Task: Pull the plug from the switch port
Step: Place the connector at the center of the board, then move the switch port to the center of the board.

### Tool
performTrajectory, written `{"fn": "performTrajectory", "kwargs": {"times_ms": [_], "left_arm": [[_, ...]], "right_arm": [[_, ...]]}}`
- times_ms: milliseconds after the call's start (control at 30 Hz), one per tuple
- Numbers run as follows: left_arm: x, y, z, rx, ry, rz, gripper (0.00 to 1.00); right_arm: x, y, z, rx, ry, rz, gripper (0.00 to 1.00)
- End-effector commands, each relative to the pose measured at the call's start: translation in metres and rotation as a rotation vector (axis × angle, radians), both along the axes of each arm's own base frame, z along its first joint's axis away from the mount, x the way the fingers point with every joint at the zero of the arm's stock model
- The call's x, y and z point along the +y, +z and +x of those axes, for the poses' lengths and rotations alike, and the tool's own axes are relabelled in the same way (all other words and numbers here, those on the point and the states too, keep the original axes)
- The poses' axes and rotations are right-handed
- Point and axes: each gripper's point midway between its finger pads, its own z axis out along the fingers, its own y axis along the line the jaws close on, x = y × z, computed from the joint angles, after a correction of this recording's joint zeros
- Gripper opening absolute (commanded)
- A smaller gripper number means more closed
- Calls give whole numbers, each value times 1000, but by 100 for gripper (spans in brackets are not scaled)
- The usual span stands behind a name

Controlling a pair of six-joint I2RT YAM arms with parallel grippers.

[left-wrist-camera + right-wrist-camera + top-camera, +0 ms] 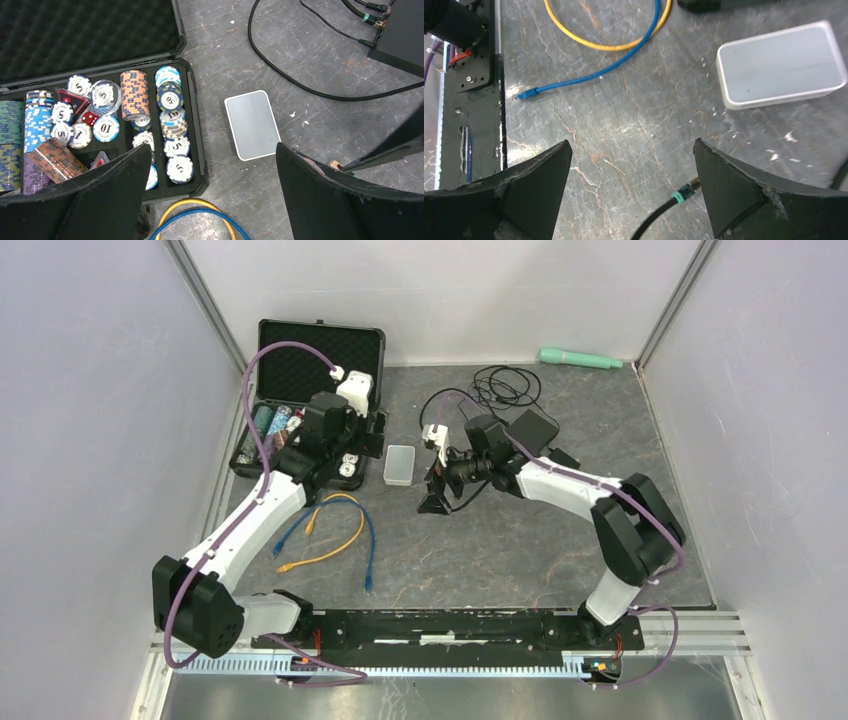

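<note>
Grey marbled tabletop [500, 560] beneath left claw [212, 152] and right claw [631, 145], both outstretched, tilted well off vertical, released, fingers [744, 195] wide apart.

Switch [535, 428]: black box, flat on the table, far side, right of centre.
Plug [372, 19]: black, green band behind it, at the switch's side face, seemingly seated.
Cable [300, 85]: thin, black, curving across the table from the switch.
Green-banded lead [680, 195]: black, on the table; whether the same plug, unclear.
</note>
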Motion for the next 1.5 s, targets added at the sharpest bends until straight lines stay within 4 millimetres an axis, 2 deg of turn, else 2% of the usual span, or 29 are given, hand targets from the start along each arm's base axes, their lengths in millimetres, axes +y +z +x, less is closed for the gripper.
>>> {"fn": "performTrajectory", "kwargs": {"times_ms": [0, 100, 200, 267, 400, 500, 567, 700, 833, 967, 1067, 1167, 1333, 1467], "left_arm": [[1, 27, 6, -87, -27, 5, 100], [-5, 30, 8, -86, -53, -10, 100], [-22, 26, 7, -60, -142, -28, 100], [-39, 21, 3, -32, -240, -57, 100], [-61, 11, -4, 3, -351, -94, 100], [-65, 7, -4, 7, -363, -107, 100], [-67, 8, -5, 10, -374, -116, 100], [-69, 7, -8, 12, -390, -125, 100], [-68, 4, -9, 10, -386, -123, 100], [-67, 3, -10, 0, -383, -127, 100], [-66, 4, -11, -5, -385, -127, 100], [-65, 5, -11, -12, -382, -122, 100], [-66, 1, -11, -4, -386, -122, 100], [-66, 0, -11, -1, -386, -121, 100]], "right_arm": [[-3, 71, 9, -199, 10, 57, 98], [-13, 103, 15, -265, -19, 88, 98], [-32, 128, 30, -307, -89, 109, 98], [-57, 137, 49, -333, -187, 100, 98], [-119, 134, 94, -312, -413, 82, 98], [-170, 115, 138, -318, -608, -26, 98], [-194, 97, 168, -315, -706, -119, 98], [-207, 57, 217, -271, -775, -233, 92], [-214, 30, 264, -250, -840, -313, 91], [-219, 1, 293, -233, -847, -412, 89], [-216, -23, 289, -199, -805, -453, 87], [-209, -42, 270, -179, -739, -489, 85], [-198, -59, 241, -154, -630, -528, 82], [-202, -74, 224, -142, -562, -606, 79]]}}
